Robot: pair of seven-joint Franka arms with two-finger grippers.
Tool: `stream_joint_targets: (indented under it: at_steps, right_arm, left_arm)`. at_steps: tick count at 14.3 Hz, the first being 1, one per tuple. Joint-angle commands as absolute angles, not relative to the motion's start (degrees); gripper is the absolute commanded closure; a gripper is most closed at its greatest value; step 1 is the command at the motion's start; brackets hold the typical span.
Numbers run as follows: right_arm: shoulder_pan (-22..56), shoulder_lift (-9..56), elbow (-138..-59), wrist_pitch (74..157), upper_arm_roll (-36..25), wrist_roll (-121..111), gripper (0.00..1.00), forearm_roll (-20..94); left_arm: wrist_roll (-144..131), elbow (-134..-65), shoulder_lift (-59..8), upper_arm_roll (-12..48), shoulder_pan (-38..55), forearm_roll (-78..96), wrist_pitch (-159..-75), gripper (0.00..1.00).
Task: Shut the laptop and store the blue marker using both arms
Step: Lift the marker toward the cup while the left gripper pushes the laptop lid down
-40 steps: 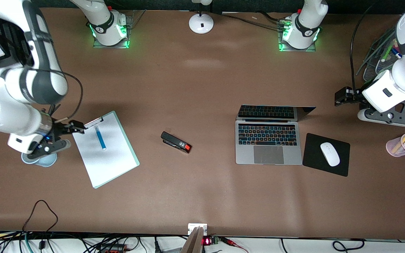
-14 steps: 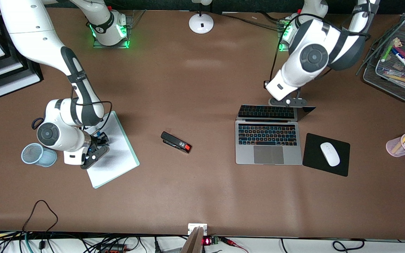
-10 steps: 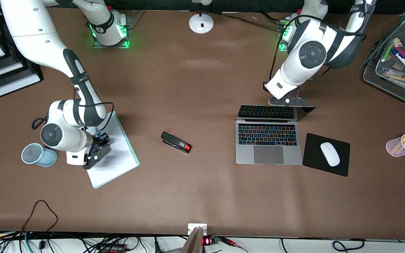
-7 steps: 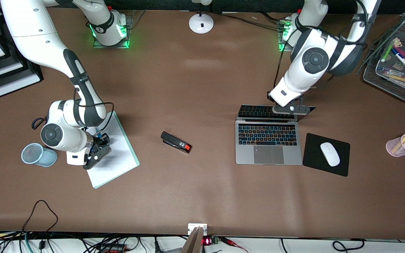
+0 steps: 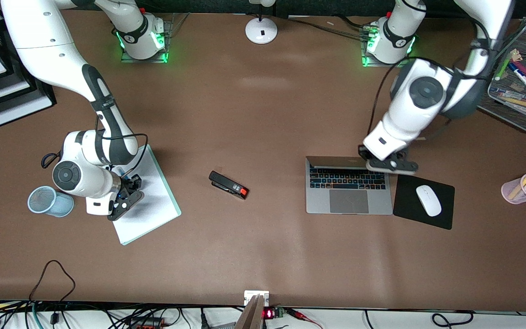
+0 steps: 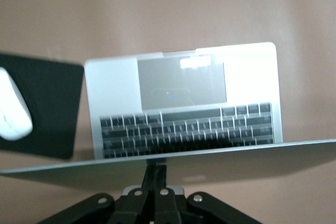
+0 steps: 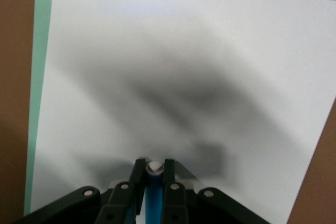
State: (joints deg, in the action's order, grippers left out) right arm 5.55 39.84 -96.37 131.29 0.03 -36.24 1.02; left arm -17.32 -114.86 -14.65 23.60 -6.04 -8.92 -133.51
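Blue marker (image 7: 153,195) clamped in right end effector (image 7: 152,174) over white paper (image 7: 184,77), left end effector (image 6: 156,174) pinched together against half-lowered laptop (image 6: 184,108) lid

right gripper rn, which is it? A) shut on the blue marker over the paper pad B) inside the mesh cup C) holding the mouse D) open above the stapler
A: in the right wrist view the right gripper has its fingers clamped on the blue marker over the paper pad.
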Motion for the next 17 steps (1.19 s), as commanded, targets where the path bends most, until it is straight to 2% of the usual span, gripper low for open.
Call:
stream_joint_targets:
  at_steps: [1,5,7,11,13,17]
  right_arm:
    - [5.3,37.9,-95.6,131.0,0.1,-35.2,1.0,1.9]
    - [3.8,35.2,-91.9,127.7,-0.1,-35.9,1.0,1.8]
    - [1.8,35.0,-87.1,122.5,0.0,-36.6,1.0,1.8]
    - [-1.1,35.1,-76.8,112.6,0.0,-49.7,1.0,1.9]
    - [-2.9,35.1,-74.4,111.8,0.1,-56.6,1.0,2.4]
    - [-7.8,36.5,-72.7,112.6,0.0,-75.9,1.0,16.9]
  left_arm:
    - [-14.6,-107.0,-22.0,24.1,-7.5,-10.4,-133.3,1.0]
    - [-14.5,-104.9,-26.4,24.0,-7.5,-10.4,-135.2,1.0]
    - [-14.5,-104.4,-28.8,24.0,-7.3,-10.5,-138.5,1.0]
    - [-14.5,-101.2,-33.6,24.0,-6.7,-10.5,-139.8,1.0]
    - [-14.6,-99.2,-36.2,24.0,-6.6,-10.5,-140.0,1.0]
    - [-14.6,-97.6,-40.0,24.0,-6.2,-10.5,-141.9,1.0]
